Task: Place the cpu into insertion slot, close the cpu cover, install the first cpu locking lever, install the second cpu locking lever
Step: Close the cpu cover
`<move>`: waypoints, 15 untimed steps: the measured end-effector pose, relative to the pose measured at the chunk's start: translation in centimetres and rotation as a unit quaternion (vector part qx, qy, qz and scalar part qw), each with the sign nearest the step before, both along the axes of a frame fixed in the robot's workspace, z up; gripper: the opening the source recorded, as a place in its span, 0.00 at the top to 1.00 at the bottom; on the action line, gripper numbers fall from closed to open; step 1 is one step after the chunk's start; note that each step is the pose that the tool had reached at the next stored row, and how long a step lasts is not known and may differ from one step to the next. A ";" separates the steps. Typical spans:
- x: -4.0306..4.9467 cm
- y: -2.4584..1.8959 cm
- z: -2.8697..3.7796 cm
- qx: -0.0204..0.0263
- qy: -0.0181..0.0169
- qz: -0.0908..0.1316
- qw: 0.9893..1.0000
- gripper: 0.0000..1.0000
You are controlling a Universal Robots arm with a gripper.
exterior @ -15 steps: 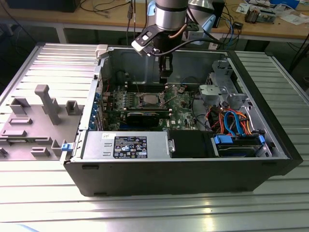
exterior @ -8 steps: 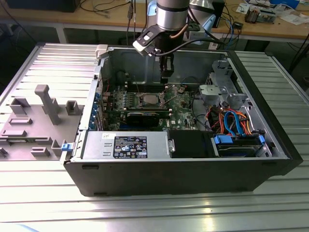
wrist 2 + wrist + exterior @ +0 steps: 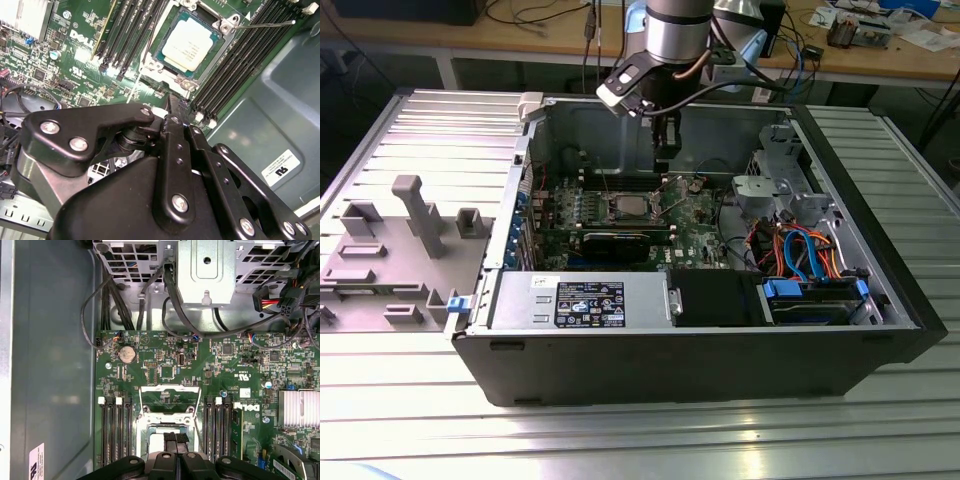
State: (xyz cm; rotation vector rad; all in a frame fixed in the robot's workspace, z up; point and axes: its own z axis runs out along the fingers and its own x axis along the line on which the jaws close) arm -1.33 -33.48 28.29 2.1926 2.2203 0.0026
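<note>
Silver-grey top of the cpu (image 3: 189,44) is showing plainly in the second wrist view, so it's already sitting flat in the insertion slot (image 3: 226,25), square to the rim. You're hovering the gripper (image 3: 176,438) right over the hinge end of the socket, fingers pinched together with nothing between them as far as I can see. In the first wrist view the cpu cover (image 3: 170,388) is lying swung back with green motherboard (image 3: 165,360) peeking through its window, so it's not down yet. One locking lever (image 3: 265,23) is sticking out loose over the memory slots (image 3: 240,55). I'm guessing that cover is going to feel light, thin and a bit springy, slick bare metal, so its free edge bar is looking like the place to take it, well off the chip, which probably isn't liking any side load. The computer case (image 3: 720,360) is holding the board, a power supply (image 3: 580,300), a drive cage (image 3: 775,190) and a tangle of cables (image 3: 800,250).
</note>
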 end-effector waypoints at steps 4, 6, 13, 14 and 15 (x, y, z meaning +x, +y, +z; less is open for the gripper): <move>0.07 0.00 0.00 0.000 0.000 0.000 1.000 0.89; 0.10 0.00 0.00 0.000 0.000 0.000 1.000 0.89; 0.21 0.00 0.00 0.000 0.000 0.000 1.000 0.89; 0.23 0.00 0.00 0.000 0.000 0.000 1.000 0.89; 0.27 0.00 0.00 0.000 0.000 0.000 1.000 0.89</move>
